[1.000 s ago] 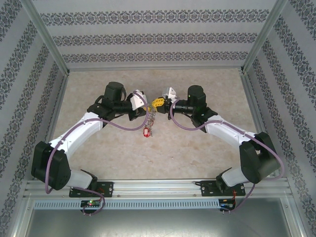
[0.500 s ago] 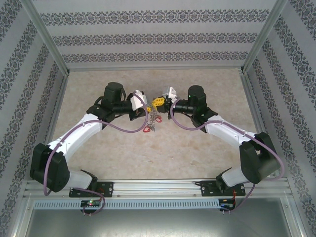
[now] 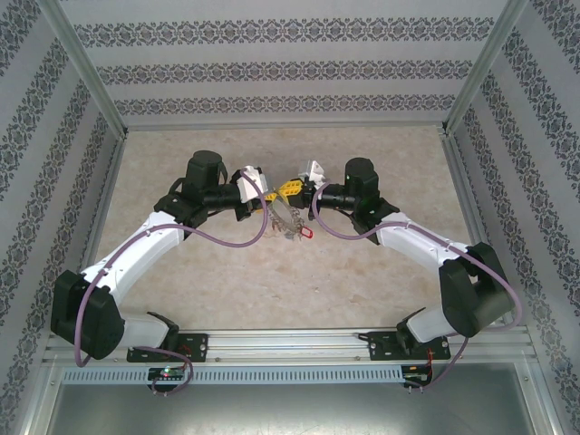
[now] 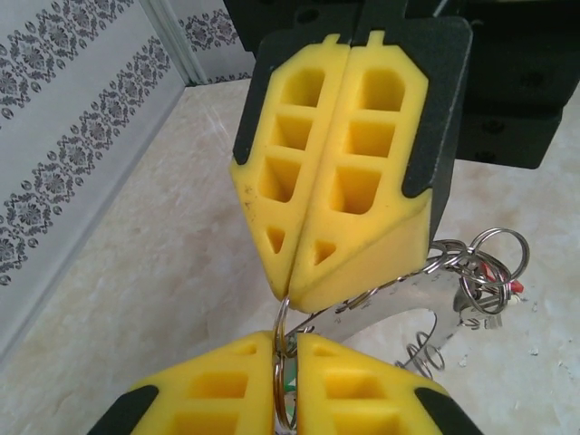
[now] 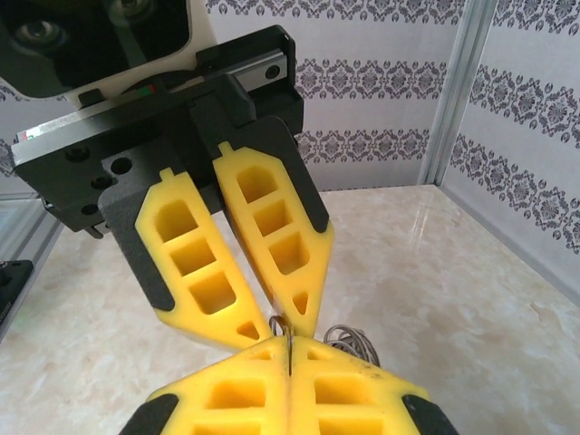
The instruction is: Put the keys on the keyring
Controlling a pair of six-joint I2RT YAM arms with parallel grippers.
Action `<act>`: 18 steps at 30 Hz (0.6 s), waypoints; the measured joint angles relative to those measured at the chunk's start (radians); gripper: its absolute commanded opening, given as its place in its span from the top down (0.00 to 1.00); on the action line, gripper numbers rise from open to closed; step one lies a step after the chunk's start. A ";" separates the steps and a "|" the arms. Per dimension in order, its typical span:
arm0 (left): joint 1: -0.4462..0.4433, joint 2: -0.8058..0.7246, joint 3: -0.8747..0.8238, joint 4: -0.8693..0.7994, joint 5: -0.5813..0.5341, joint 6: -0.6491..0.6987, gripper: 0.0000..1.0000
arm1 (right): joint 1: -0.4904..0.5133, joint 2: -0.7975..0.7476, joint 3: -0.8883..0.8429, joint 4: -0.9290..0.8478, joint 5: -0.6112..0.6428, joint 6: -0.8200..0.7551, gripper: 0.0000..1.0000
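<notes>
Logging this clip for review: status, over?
Left hand closing on keyring. Right hand shut on keyring. Red-tagged key dangles from it. Nothing in the way.

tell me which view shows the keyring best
Left wrist: the keyring is close and sharp, steel loops distinct. Top external shows it as a tiny tangle; right wrist glimpses a few loops low down.

The keyring [image 4: 399, 299] is partly hidden behind the right pincer [image 4: 294, 290]; the left pincer [image 4: 285, 343] is cut off by the lower edge. Seen from above, the keys [image 3: 290, 219] are too small to be told apart.
</notes>
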 measured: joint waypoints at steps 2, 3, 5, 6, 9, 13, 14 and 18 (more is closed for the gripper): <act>0.001 0.002 0.007 -0.009 0.000 0.000 0.92 | 0.000 -0.003 -0.001 0.000 0.000 0.000 1.00; 0.001 0.003 0.010 -0.013 0.001 0.000 0.92 | 0.000 -0.005 -0.003 0.000 0.000 0.000 1.00; 0.001 0.006 0.017 -0.022 0.005 0.000 0.96 | 0.000 -0.008 -0.006 0.000 0.000 0.000 1.00; 0.001 0.008 0.019 -0.023 0.006 0.000 1.00 | 0.000 -0.010 -0.007 0.000 0.000 0.000 1.00; 0.001 0.013 0.020 -0.032 0.011 0.001 1.00 | 0.000 -0.014 -0.016 -0.003 0.000 -0.006 1.00; 0.000 0.014 0.020 -0.063 0.015 0.007 1.00 | -0.002 -0.018 -0.011 -0.071 -0.021 -0.079 0.89; -0.001 0.015 0.020 -0.079 0.016 0.014 1.00 | -0.003 -0.018 -0.004 -0.107 -0.027 -0.115 0.85; 0.000 0.016 0.048 -0.169 -0.008 0.056 1.00 | -0.011 -0.024 0.005 -0.222 -0.040 -0.219 0.75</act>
